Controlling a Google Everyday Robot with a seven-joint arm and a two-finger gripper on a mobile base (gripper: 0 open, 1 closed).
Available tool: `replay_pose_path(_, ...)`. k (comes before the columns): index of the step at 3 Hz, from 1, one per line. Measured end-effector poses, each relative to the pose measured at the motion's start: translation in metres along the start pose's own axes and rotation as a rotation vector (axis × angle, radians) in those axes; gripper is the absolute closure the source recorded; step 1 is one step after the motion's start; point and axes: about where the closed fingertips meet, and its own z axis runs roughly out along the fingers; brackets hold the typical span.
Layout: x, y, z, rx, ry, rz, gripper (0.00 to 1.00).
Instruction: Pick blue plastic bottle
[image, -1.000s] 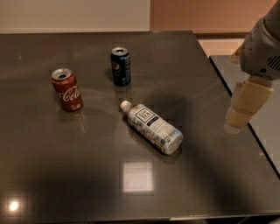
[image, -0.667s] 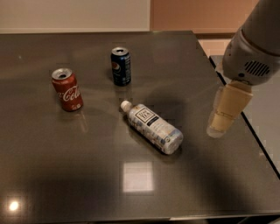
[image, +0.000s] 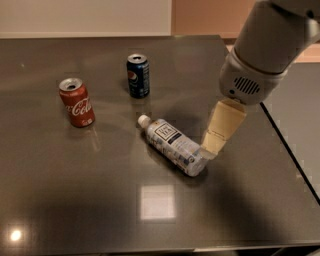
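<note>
Swung leftward since a moment ago, my cream gripper (image: 210, 149) sits at the base end of the clear, white-capped, blue-labelled plastic bottle (image: 172, 144) lying on its side; whether it grips, I cannot tell.

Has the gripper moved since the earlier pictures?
Yes. The gripper moved left, from the right edge of the table to the base end of the blue plastic bottle.

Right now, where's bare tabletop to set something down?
Free: the front strip below the plastic bottle, and the back-left corner behind the Coca-Cola can. Crowded: middle, between Pepsi can, bottle and the claw at the bottle's base.
</note>
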Motion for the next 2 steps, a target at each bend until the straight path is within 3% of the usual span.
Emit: replay_pose_path(2,-0.052,0.013,0.026,-0.014,0.013,0.025,0.0)
